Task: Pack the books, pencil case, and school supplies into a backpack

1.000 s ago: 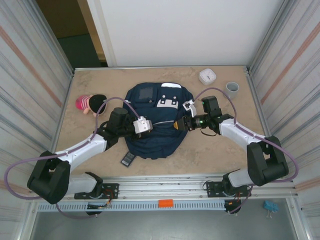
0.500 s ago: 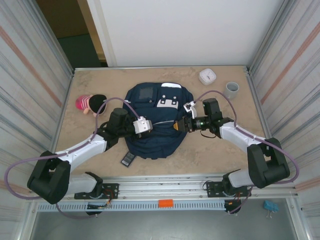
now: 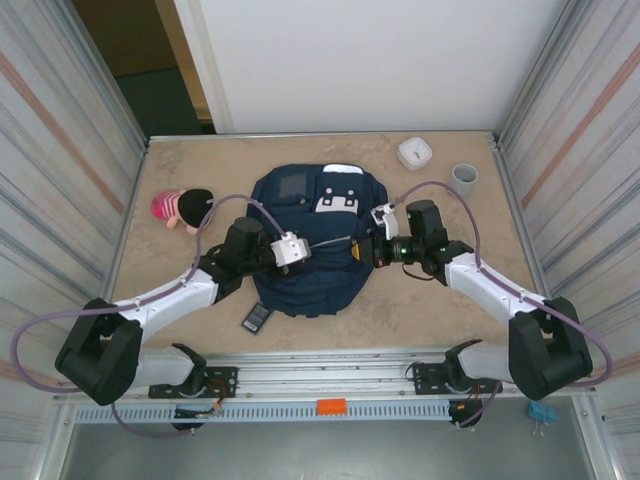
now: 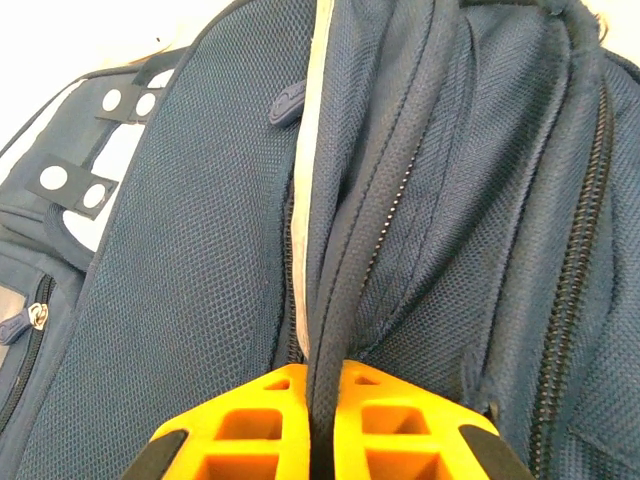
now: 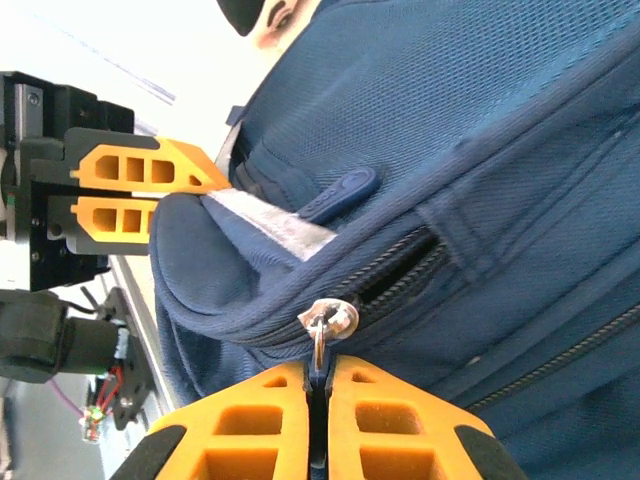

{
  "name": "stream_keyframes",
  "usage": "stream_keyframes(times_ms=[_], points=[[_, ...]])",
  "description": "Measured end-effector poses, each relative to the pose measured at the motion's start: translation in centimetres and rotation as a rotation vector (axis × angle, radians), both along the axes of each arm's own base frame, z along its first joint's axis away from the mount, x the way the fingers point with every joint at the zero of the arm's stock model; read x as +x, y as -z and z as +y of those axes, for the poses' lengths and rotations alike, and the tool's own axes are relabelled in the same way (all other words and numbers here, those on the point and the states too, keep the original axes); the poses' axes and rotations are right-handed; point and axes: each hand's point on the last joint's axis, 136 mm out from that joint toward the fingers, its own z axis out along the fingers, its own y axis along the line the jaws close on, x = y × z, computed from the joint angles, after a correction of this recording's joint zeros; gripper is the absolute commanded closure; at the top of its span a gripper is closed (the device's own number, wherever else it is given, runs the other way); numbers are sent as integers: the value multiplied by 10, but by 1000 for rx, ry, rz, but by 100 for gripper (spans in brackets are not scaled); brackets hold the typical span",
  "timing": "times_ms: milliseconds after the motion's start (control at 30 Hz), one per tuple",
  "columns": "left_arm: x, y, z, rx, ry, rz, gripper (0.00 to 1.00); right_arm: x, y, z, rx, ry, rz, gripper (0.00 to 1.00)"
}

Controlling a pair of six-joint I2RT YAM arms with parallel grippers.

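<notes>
The backpack (image 3: pixel 310 215) lies flat at the middle of the table (image 3: pixel 200 160), between the two arms.

**Left side.** The left gripper (image 4: pixel 322 385) is clenched on a raised fold of the bag's fabric beside a zipper track. This grip is the same as a second ago.

**Right side.** The right gripper (image 5: pixel 318 385) has changed. Its fingers stood partly apart a second ago. They are now pressed together on the zipper pull (image 5: pixel 318 350), which hangs from the slider ring. In the overhead view the right arm has also shifted a little along the bag's edge.

**Effect on the task.** The bag is now held at two points: the fabric is braced on the left and the pull is captured on the right. By this reading, the zipper is ready to be drawn open so that packing can start. A small black item (image 3: pixel 257 318) lies on the table just beside the bag's near left corner, not yet packed.
</notes>
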Motion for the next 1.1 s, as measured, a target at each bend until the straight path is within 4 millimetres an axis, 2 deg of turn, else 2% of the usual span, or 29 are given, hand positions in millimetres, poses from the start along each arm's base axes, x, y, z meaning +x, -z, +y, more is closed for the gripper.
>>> stream_keyframes(times_ms=[333,567,733,833,1100], points=[[13,9,-10,89,-146,81,96,-15,14,4,-190,67,-16,100],[15,-5,-24,123,-191,92,97,-8,11,-18,-311,167,1,100],[14,-7,-26,129,-206,77,97,-7,7,-35,-338,204,24,100],[14,-9,-26,131,-218,80,98,-11,2,-32,-343,167,7,100],[15,-14,-25,121,-252,120,98,-31,-12,-2,-356,-7,-58,100]])
